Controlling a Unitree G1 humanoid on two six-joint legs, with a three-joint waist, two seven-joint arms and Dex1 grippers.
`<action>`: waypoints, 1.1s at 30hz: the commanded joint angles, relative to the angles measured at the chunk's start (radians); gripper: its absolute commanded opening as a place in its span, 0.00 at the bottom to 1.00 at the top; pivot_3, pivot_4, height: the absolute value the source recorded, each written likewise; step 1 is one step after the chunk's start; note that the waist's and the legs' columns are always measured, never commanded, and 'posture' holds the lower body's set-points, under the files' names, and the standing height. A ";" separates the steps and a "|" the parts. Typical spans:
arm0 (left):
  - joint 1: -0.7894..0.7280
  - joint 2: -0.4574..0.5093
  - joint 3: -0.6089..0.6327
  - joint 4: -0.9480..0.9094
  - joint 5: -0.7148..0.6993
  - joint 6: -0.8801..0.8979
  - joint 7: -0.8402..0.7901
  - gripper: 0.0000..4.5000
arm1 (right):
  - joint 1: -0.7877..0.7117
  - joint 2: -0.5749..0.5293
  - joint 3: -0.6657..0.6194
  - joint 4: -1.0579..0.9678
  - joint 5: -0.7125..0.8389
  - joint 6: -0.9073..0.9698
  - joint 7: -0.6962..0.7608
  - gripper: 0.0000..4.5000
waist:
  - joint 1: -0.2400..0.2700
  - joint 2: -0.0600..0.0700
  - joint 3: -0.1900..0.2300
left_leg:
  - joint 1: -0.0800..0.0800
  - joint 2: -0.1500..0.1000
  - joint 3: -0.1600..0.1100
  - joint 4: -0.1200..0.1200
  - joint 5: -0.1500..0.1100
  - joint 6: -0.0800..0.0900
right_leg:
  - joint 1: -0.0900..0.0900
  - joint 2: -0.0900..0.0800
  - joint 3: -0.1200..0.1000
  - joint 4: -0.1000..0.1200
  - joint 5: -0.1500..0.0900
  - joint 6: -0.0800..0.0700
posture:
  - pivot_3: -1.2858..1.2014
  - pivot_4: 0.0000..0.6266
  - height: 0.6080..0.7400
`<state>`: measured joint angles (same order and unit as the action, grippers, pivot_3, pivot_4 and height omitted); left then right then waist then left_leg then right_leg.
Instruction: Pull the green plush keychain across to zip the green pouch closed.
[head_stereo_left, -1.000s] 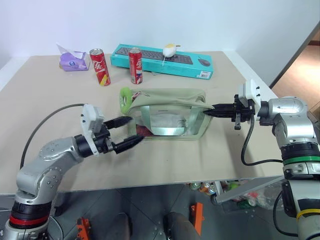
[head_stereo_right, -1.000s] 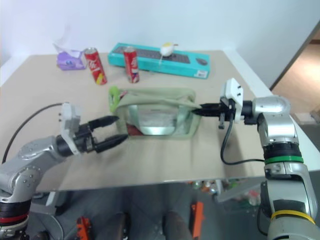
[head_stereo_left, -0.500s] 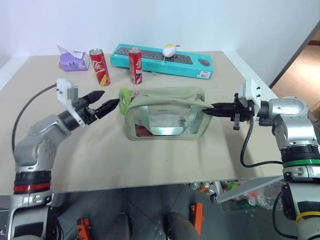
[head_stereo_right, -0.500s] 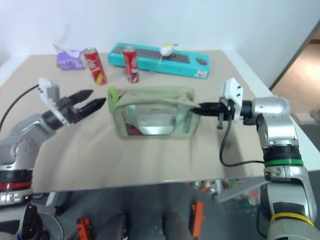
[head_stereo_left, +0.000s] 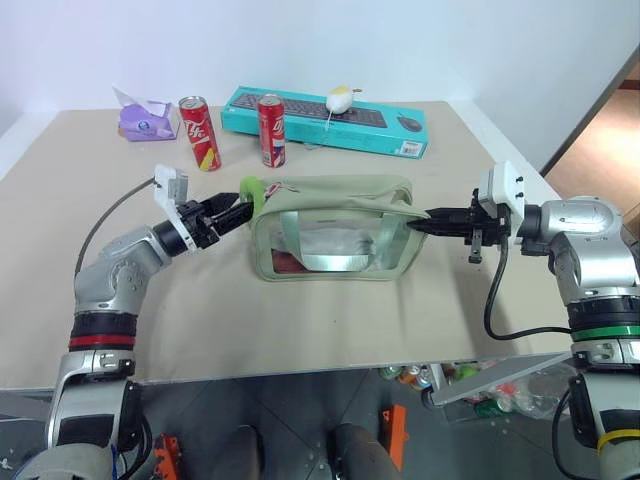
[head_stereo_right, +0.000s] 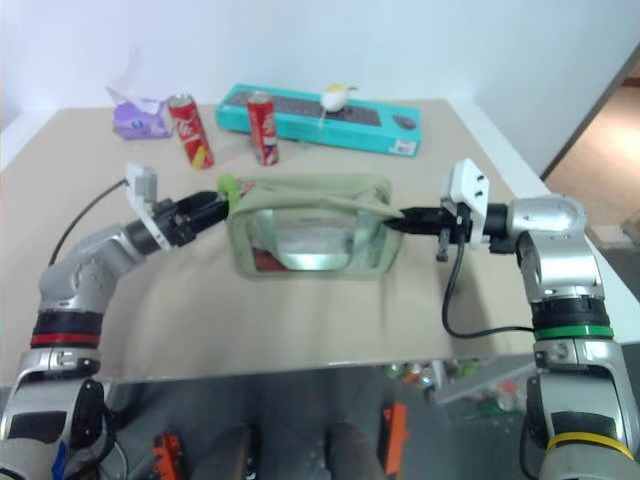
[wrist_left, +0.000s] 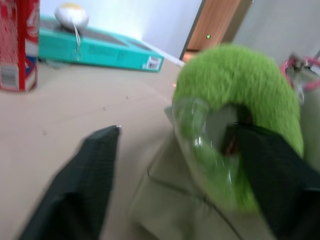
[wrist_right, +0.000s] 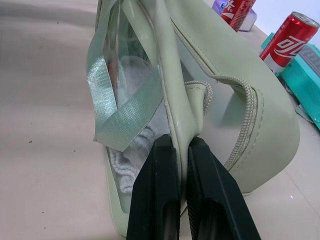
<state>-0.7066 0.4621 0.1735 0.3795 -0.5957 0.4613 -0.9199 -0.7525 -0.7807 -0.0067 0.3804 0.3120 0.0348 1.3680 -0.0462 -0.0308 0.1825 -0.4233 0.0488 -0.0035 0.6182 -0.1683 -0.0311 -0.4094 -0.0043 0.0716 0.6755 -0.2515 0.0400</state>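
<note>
- The green pouch (head_stereo_left: 330, 228) is standing upright near the middle of the tabletop (head_stereo_left: 330, 330), its clear side panel facing the robot and its top zipper lying partly open.
- The green plush keychain (head_stereo_left: 250, 198) is curling up at the pouch's left top corner.
- The left tool (head_stereo_left: 236, 216) is reaching level toward that corner; in the left wrist view its fingers (wrist_left: 85, 175) are standing apart on either side of the plush, one of them against it. Whether they are gripping it yet I cannot tell.
- The right tool (head_stereo_left: 415, 224) is pinching the pouch's right end, fingers (wrist_right: 162, 200) pressed together on the pale green edge.
- Two red cans (head_stereo_left: 200, 133) and a teal keyboard box (head_stereo_left: 325, 122) are sitting well behind the pouch.
</note>
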 joint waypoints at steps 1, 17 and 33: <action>-0.027 -0.010 0.007 -0.003 0.013 -0.052 -0.024 0.44 | -0.001 -0.031 -0.040 -0.027 0.006 -0.004 -0.009 0.00 | 0.000 0.000 0.000 | 0.000 0.000 0.000 0.000 0.000 0.000 | 0.000 0.000 0.000 0.000 0.000 0.000 | 0.52 0.24 1.00; -0.061 0.035 0.058 -0.123 -0.030 -0.047 -0.066 0.01 | 0.004 -0.037 -0.031 -0.005 -0.004 -0.017 -0.017 0.00 | 0.000 0.000 0.000 | 0.000 0.000 0.000 0.000 0.000 0.000 | 0.000 0.000 0.000 0.000 0.000 0.001 | 0.52 0.24 1.00; -0.281 -0.058 -0.092 -0.107 0.082 -0.115 -0.065 0.01 | -0.009 -0.035 -0.026 0.024 -0.010 -0.037 -0.016 0.00 | 0.000 0.000 0.000 | 0.000 -0.001 0.000 0.000 0.000 0.000 | 0.000 -0.001 0.000 0.000 -0.001 0.001 | 0.52 0.24 1.00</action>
<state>-0.9484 0.4078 0.0872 0.2774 -0.5251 0.3682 -0.9820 -0.7457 -0.7936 -0.0067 0.4093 0.3055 0.0081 1.3505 -0.0459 -0.0310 0.1826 -0.4237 0.0479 -0.0040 0.6182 -0.1682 -0.0311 -0.4093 -0.0050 0.0715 0.6754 -0.2520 0.0411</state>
